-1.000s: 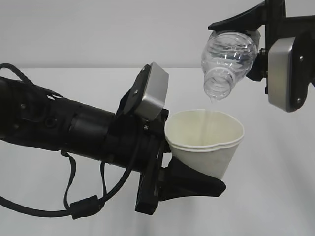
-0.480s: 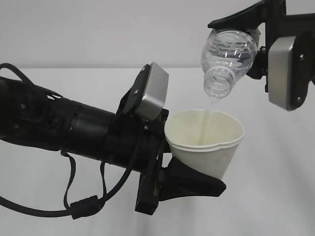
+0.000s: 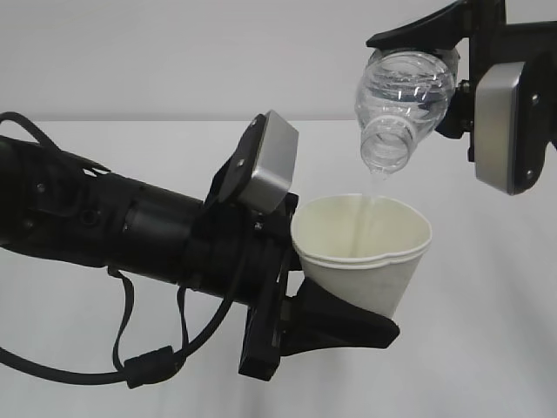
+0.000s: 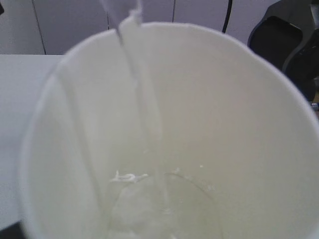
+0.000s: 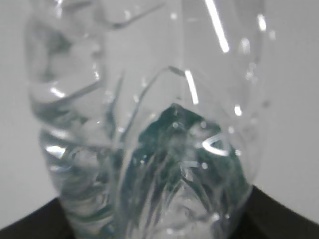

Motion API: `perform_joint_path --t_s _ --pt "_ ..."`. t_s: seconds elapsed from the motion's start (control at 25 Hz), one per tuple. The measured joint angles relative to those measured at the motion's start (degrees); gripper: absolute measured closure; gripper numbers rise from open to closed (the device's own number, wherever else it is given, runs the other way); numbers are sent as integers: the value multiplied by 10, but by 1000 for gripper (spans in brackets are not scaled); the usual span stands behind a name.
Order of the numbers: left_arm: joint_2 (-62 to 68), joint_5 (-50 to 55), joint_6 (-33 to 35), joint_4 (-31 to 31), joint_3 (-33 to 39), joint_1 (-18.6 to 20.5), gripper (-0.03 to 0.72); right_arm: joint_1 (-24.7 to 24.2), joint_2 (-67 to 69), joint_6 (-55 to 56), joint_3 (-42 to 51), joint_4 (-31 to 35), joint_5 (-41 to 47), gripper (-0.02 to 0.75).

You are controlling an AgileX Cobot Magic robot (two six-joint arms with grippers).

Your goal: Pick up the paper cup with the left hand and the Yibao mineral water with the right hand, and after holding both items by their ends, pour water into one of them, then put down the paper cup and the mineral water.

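My left gripper [image 3: 335, 292] is shut on the white paper cup [image 3: 365, 257] and holds it by its lower part, mouth up and tilted a little. Up at the right, my right gripper [image 3: 452, 83] is shut on the Yibao mineral water [image 3: 402, 100], a clear ribbed bottle tipped neck-down over the cup. A thin stream of water [image 3: 372, 187] falls from the bottle's mouth into the cup. The left wrist view looks into the paper cup [image 4: 224, 124], where the stream [image 4: 144, 109] lands in shallow water. The bottle [image 5: 149, 129] fills the right wrist view, green label showing through.
A plain white table [image 3: 487, 348] lies below both arms, with a pale wall behind. The left arm's black cables [image 3: 130, 357] hang low at the left. A dark object [image 4: 289, 40] shows at the upper right of the left wrist view.
The bottle and the right gripper have not moved. Water keeps streaming into the cup. The left arm and cup have not moved.
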Motion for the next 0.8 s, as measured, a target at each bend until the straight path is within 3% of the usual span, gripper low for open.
perform_joint_path --t_s 0.8 --pt "0 1 0 0 0 0 258 0 0 0 -1 0 -2 315"
